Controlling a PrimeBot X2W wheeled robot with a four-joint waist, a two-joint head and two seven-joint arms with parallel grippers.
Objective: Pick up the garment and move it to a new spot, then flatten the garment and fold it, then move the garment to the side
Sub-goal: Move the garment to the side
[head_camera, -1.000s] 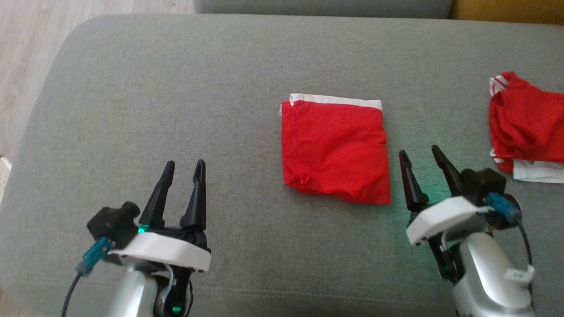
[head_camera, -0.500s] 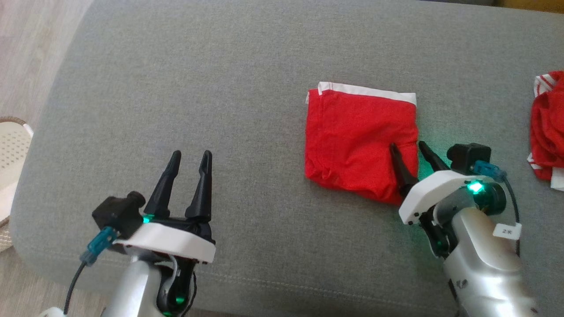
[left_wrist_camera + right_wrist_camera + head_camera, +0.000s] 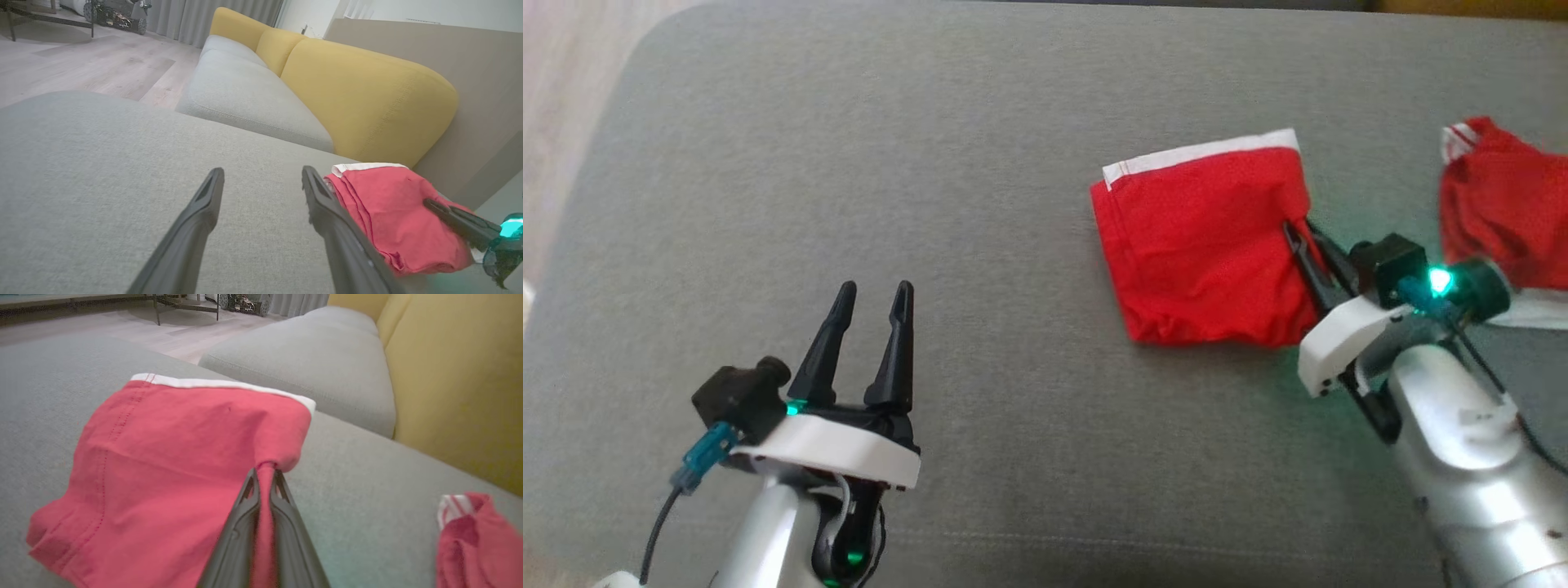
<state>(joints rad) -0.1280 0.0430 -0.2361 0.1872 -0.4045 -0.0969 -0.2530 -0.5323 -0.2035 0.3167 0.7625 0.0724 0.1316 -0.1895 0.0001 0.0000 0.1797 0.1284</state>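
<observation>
1. A strip of pale wood floor runs down the far left edge of the head view.
2. A grey cushion spreads across that view and bears everything else.
3. The left gripper sits over the near left part of the cushion. Its fingers are spread wide and point away from the robot, with nothing between them. The left wrist view shows bare grey fabric between the tips of the left gripper.
4. The garment lies right of centre on the cushion, well apart from the left gripper. It is red and folded to a rough square, with a white band along its far edge. The near edge is slightly rumpled.
5. The right gripper is at the garment's right edge, clenched on a pinch of red cloth. In the right wrist view the garment puckers up to the tips of the right gripper, and a red strip runs down between the two fingers.
6. A second cloth, red with white trim and crumpled, lies at the far right, apart from the garment.
7. A yellow backrest rises beyond the cushion in the wrist views.
</observation>
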